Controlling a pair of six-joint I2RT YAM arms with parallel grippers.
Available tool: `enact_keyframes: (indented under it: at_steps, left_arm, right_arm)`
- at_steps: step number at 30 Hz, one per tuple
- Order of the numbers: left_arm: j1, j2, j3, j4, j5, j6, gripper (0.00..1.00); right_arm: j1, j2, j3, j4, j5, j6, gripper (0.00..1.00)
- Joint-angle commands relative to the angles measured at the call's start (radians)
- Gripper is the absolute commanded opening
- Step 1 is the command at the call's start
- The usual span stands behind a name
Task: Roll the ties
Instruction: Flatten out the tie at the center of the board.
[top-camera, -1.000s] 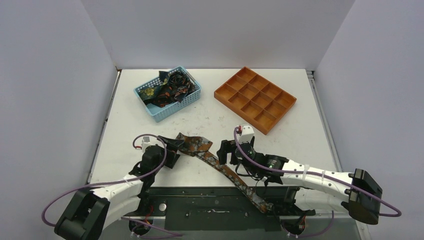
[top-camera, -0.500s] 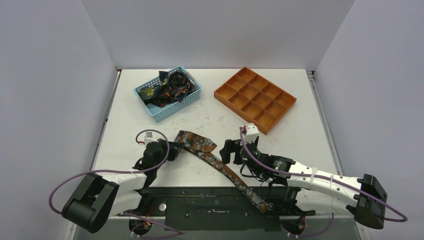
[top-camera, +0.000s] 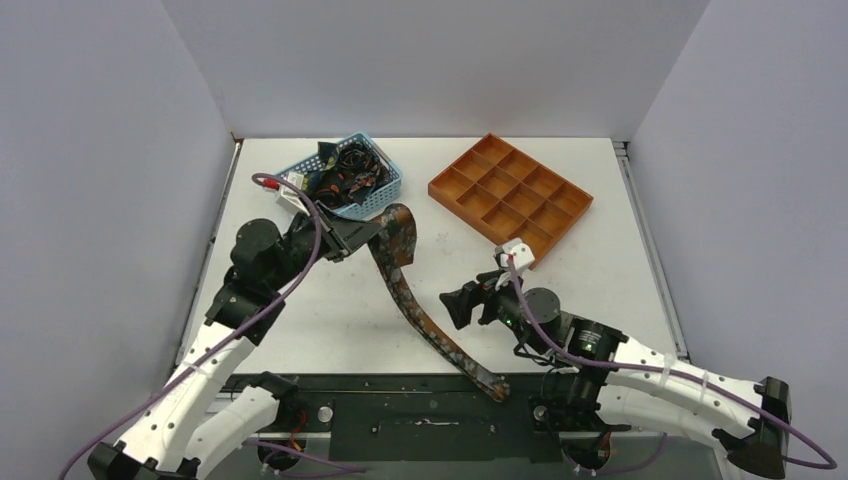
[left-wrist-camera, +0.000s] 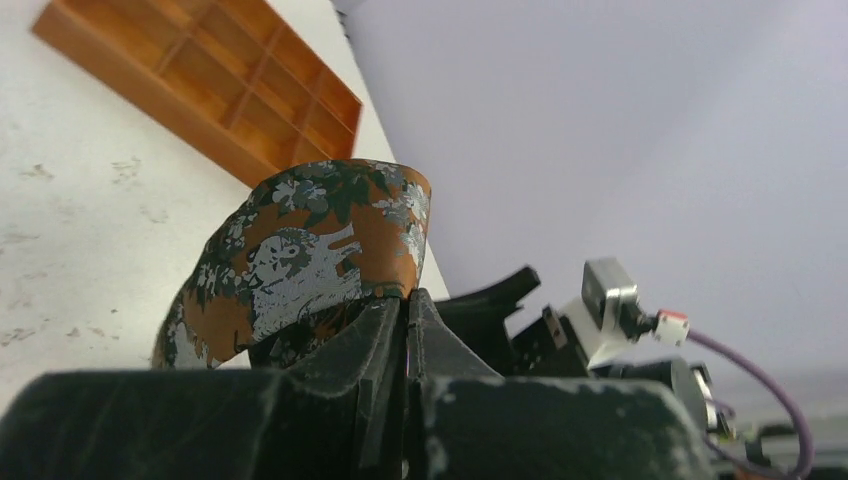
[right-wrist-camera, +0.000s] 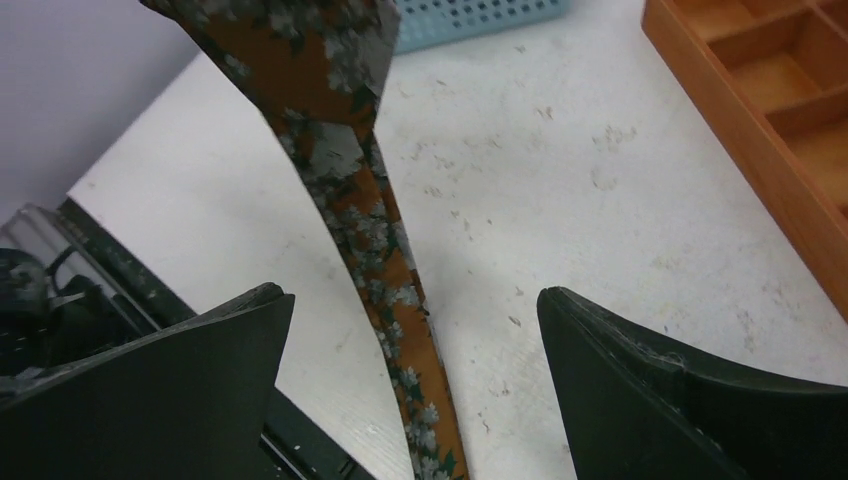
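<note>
One tie (top-camera: 408, 295), orange with a dark and pale floral print, runs from near the basket down to the table's front edge. My left gripper (top-camera: 362, 236) is shut on its wide end (left-wrist-camera: 310, 250) and holds that end up off the table; in the left wrist view the jaws (left-wrist-camera: 408, 297) are pressed together on the fabric. My right gripper (top-camera: 456, 306) stands open just right of the tie's narrow part. In the right wrist view, the strip (right-wrist-camera: 385, 260) runs between the spread fingers (right-wrist-camera: 412, 291) without touching them. More ties (top-camera: 340, 180) lie bundled in the basket.
A light-blue mesh basket (top-camera: 385, 197) stands at the back left, just behind my left gripper. An orange compartment tray (top-camera: 470, 212) lies at the back right, beyond my right gripper. The tie's narrow tail hangs over the dark front edge (top-camera: 420, 400).
My left gripper has shut on the tie's wide end, then lifted it up and back toward the basket, dragging the tail along. The right gripper has risen and stayed open.
</note>
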Motion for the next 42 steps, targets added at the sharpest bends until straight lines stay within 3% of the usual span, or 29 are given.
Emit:
enact_keyframes:
  at_steps: [1, 6, 11, 17, 25, 30, 42]
  left_arm:
    - [0.008, -0.039, 0.141, -0.131, 0.269, 0.125, 0.0]
    - [0.007, -0.027, 0.376, -0.081, 0.44, 0.095, 0.0]
    - [0.005, -0.002, 0.524, 0.322, 0.627, -0.119, 0.0]
    - [-0.034, 0.056, 0.705, 0.345, 0.683, -0.132, 0.0]
    - [-0.042, 0.139, 0.727, 0.645, 0.689, -0.323, 0.0]
    - [-0.05, 0.176, 0.779, 0.639, 0.675, -0.315, 0.0]
    - [-0.065, 0.197, 0.749, 0.634, 0.636, -0.269, 0.0]
  right_arm:
    - [0.005, -0.115, 0.032, 0.25, -0.166, -0.221, 1.0]
    - [0.006, -0.13, 0.041, 0.387, -0.269, -0.356, 1.0]
    - [0.008, -0.071, 0.094, 0.531, -0.461, -0.398, 0.95]
    - [0.008, 0.008, 0.257, 0.512, -0.675, -0.419, 0.93]
    - [0.007, 0.156, 0.436, 0.566, -0.834, -0.316, 0.94]
    - [0.017, 0.256, 0.487, 0.693, -0.936, -0.176, 0.94]
    - [0.052, 0.392, 0.519, 0.841, -0.894, 0.005, 0.98]
